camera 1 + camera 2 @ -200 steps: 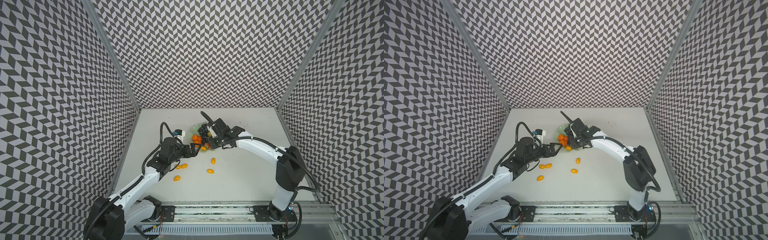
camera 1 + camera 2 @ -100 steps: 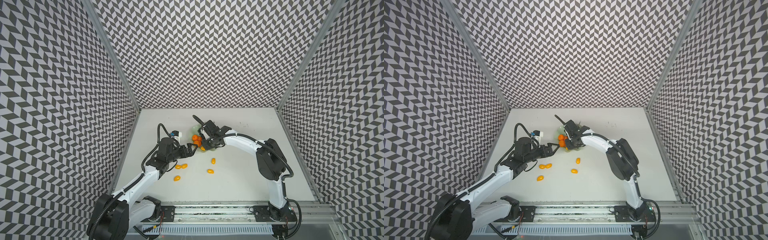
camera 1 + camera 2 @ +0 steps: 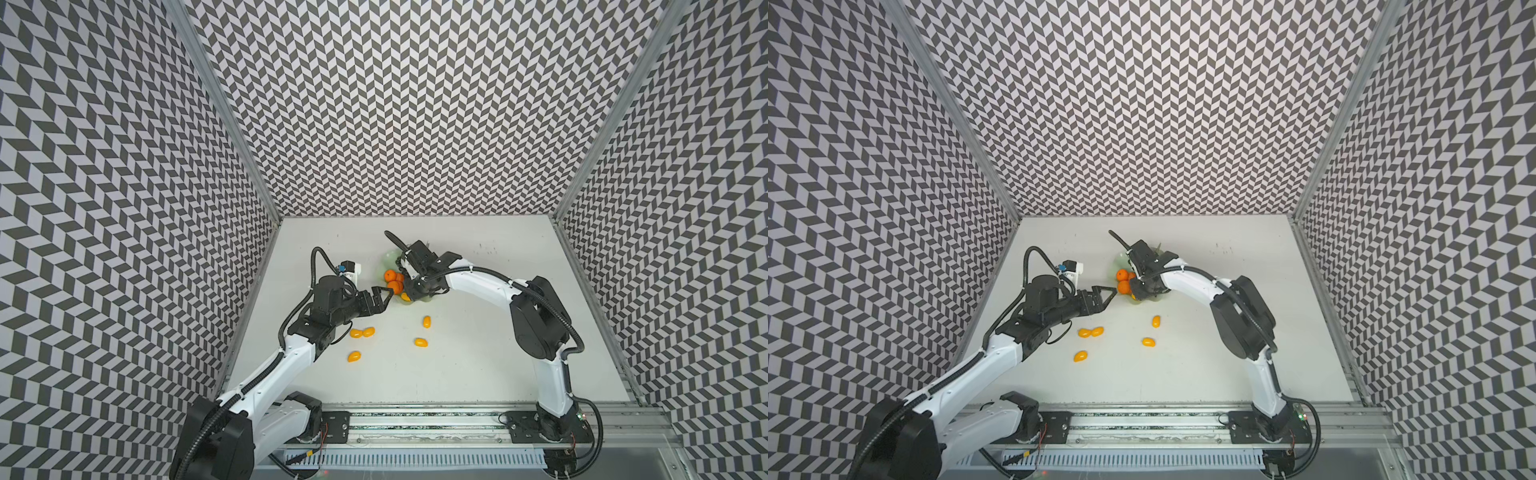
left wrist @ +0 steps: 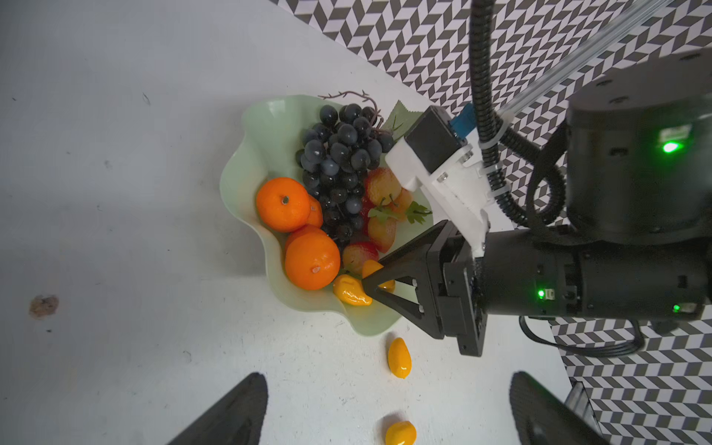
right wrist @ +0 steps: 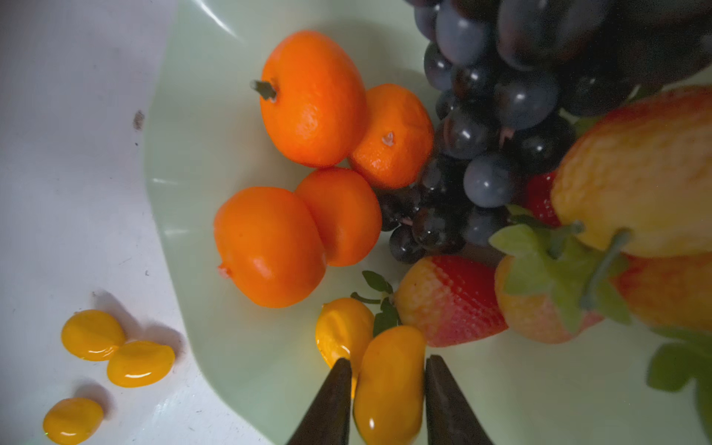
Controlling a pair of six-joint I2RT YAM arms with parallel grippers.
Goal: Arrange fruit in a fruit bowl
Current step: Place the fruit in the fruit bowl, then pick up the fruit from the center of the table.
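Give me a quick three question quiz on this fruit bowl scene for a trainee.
1. True or false: the left gripper holds a tangerine.
2. How many kumquats lie on the table outside the fruit bowl? A three, B five, C seven.
3. What sits between the fingers of the right gripper, above the fruit bowl?
Key: 1 false, it is open and empty. 2 B. 3 One kumquat.

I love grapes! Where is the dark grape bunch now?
In the left wrist view the dark blue-black grape bunch lies inside the pale green wavy-rimmed bowl, with round orange tangerines on the robot's left and red strawberries on its right.
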